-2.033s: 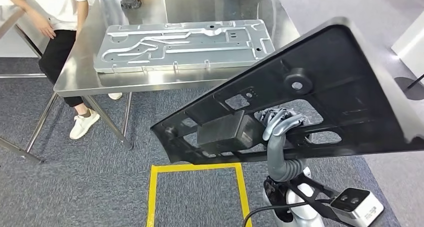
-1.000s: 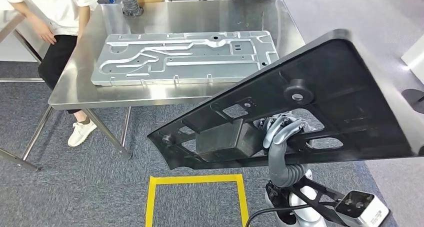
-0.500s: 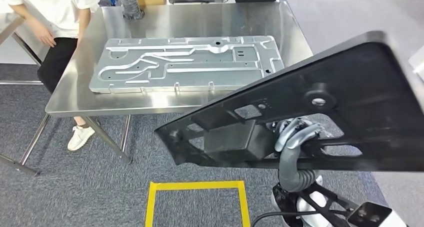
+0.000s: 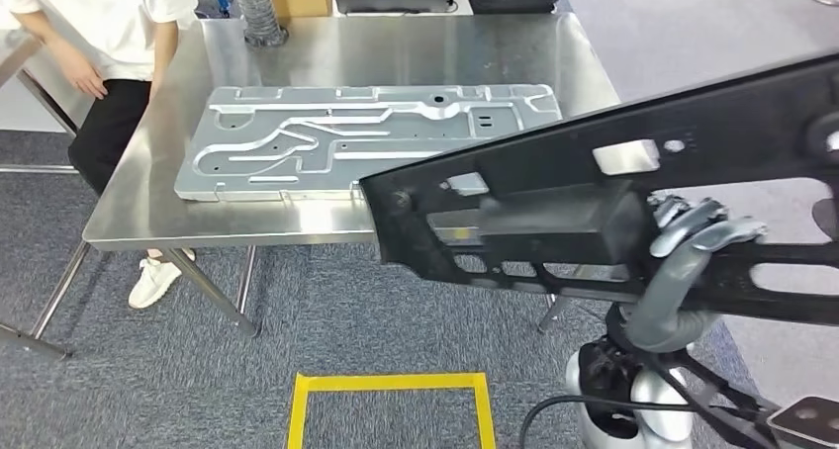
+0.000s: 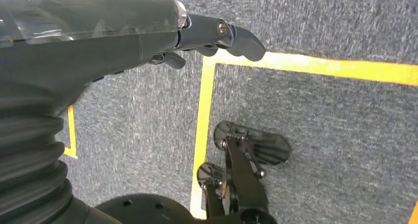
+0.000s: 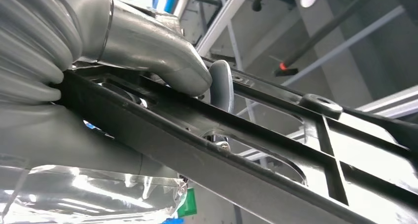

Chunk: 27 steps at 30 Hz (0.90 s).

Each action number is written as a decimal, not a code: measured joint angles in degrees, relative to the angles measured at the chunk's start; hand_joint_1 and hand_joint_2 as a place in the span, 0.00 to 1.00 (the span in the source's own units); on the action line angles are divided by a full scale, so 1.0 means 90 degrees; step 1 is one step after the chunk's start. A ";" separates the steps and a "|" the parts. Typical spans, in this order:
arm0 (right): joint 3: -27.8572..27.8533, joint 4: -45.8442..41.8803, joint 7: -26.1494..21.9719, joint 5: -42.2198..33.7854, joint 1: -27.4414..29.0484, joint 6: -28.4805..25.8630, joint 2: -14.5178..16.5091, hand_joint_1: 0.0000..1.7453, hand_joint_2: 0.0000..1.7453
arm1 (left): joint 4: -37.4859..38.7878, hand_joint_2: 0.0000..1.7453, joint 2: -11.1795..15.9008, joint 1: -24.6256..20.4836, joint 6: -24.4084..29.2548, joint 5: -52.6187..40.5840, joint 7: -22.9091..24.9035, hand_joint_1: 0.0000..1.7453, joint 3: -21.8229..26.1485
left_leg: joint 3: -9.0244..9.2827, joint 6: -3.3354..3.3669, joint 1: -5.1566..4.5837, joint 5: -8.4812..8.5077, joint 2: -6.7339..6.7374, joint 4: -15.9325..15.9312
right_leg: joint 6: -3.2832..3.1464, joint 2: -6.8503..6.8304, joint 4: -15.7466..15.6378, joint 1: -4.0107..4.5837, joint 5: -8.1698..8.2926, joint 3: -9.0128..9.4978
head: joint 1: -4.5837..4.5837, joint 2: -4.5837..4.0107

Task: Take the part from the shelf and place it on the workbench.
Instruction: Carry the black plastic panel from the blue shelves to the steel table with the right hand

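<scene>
The right hand (image 4: 693, 233) grips the large black plastic panel with ribs and cut-outs (image 4: 613, 202); its fingers hook through one opening, and in the right wrist view the thumb (image 6: 162, 56) presses on a rib of the panel (image 6: 222, 155). Compared with two seconds ago, the panel is less steeply tilted, closer to level, and the steel workbench (image 4: 396, 44) is nearer. The far corner of the panel, away from the hand, now overlaps the front edge of the bench and the grey cast metal plate (image 4: 326, 137) lying there. I judge that the placing step is close. The left hand (image 5: 217, 34) hangs above the carpet, fingers extended, holding nothing. A person (image 4: 109, 34) sits at the bench's left side.
</scene>
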 joint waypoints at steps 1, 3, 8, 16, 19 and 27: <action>-0.0133 0.0031 0.0000 -0.0029 -0.0012 0.0056 -0.0010 1.00 1.00 | 0.0000 1.00 0.0004 0.0002 -0.0008 -0.0002 -0.0005 0.00 0.0000 | 0.0041 0.0038 0.0005 -0.0010 -0.0009 -0.0020 | 0.0032 0.0000 0.0143 -0.0007 -0.0018 -0.0046 | 0.0000 0.0000; -0.0352 0.0096 0.0000 -0.0040 -0.0026 0.0130 -0.0026 1.00 1.00 | 0.0001 1.00 0.0017 -0.0005 -0.0020 -0.0013 -0.0016 0.00 -0.0001 | 0.0113 0.0095 0.0010 -0.0034 -0.0015 -0.0047 | 0.0086 0.0001 0.0754 -0.0026 -0.0161 -0.0402 | 0.0000 0.0001; -0.0967 0.0388 0.0000 0.0535 -0.0092 -0.0335 -0.0065 1.00 1.00 | 0.0000 1.00 0.0066 0.0002 -0.0044 -0.0066 -0.0032 0.00 -0.0001 | 0.0322 0.0141 -0.0019 -0.0226 -0.0043 -0.0049 | 0.0107 0.0003 0.1537 -0.0037 -0.0327 -0.1290 | 0.0000 0.0001; -0.1914 0.1704 0.0663 0.4197 -0.1191 -0.3636 -0.0568 1.00 1.00 | -0.0001 1.00 0.0111 -0.0026 -0.0117 -0.0063 -0.0091 0.00 -0.0001 | 0.0574 -0.0072 -0.0065 -0.0459 -0.0043 0.0086 | -0.0174 0.0030 -0.0030 0.0012 0.0685 -0.0793 | -0.0001 0.0001; -0.1898 0.2697 0.1593 0.6155 -0.2003 -0.4247 -0.1015 1.00 1.00 | -0.0002 1.00 0.0133 -0.0050 -0.0160 -0.0096 -0.0112 0.00 -0.0004 | 0.0043 -0.0143 -0.0034 -0.0753 -0.0032 0.1017 | -0.0235 0.0033 -0.0068 -0.0016 0.0624 -0.0667 | 0.0000 -0.0001; -0.0593 0.6097 0.3284 1.0071 -0.4434 -0.4078 -0.1676 1.00 1.00 | -0.0002 1.00 0.0138 -0.0075 -0.0230 -0.0237 -0.0109 0.00 -0.0079 | -0.0274 -0.0103 -0.0041 0.0205 0.0027 0.0087 | -0.0141 0.0060 -0.0057 -0.0009 0.0350 -0.0391 | 0.0000 0.0001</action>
